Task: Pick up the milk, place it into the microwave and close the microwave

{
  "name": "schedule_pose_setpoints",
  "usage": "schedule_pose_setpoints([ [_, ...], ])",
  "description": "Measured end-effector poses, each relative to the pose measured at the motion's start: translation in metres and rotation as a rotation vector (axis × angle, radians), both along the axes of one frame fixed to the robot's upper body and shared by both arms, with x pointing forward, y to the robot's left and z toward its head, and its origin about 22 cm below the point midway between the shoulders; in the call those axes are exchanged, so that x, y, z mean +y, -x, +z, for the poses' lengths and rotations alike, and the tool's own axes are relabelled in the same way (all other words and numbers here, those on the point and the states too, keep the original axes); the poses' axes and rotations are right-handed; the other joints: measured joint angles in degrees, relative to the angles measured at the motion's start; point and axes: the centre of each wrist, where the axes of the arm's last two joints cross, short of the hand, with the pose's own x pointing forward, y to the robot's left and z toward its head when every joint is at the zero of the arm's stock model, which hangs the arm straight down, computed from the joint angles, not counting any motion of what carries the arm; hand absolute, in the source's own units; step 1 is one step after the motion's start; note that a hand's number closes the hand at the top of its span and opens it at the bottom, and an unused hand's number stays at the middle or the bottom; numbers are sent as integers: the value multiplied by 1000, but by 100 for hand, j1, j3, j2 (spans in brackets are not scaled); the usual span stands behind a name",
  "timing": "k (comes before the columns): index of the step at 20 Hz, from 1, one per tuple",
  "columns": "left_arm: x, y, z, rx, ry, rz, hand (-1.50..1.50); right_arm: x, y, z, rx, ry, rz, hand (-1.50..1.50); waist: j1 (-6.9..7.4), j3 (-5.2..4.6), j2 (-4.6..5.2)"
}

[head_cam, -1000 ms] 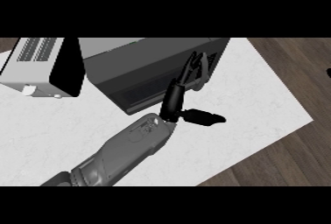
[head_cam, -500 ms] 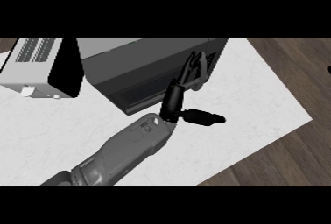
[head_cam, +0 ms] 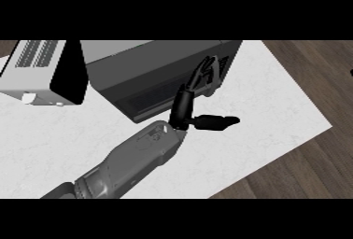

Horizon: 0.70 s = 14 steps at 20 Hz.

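The dark grey microwave [head_cam: 148, 65] stands at the back of the white counter [head_cam: 262, 107]. Its front face slants toward me and the door lies flat against the body. My left hand [head_cam: 185, 105] comes up from the lower left. Its bent fingers [head_cam: 204, 77] rest against the right part of the microwave's front, and the thumb [head_cam: 219, 122] sticks out to the right above the counter. No milk shows in this view. A dark sliver at the right edge [head_cam: 351, 72] may be my right hand.
A white slotted appliance [head_cam: 31, 70] with a black side panel [head_cam: 69, 74] stands left of the microwave. The counter's right edge meets dark wooden floor [head_cam: 310, 163] running diagonally. Bare white counter lies to the right of the hand.
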Motion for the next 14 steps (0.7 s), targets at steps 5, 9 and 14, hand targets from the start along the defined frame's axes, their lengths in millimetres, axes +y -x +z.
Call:
schedule_pose_setpoints([
  [5, 11, -10, 1, -24, -54, 12, -150, -2, 0, 3, 4, 3, 2, -150, 62, 40, -61],
  [9, 7, -11, 0, -45, -127, 10, -150, -5, 1, 5, 7, 4, -2, -150, 163, 72, -111],
  [14, -1, -11, 2, -26, -160, 16, -150, -10, 3, 7, 11, 6, -20, -150, 272, 77, -150],
])
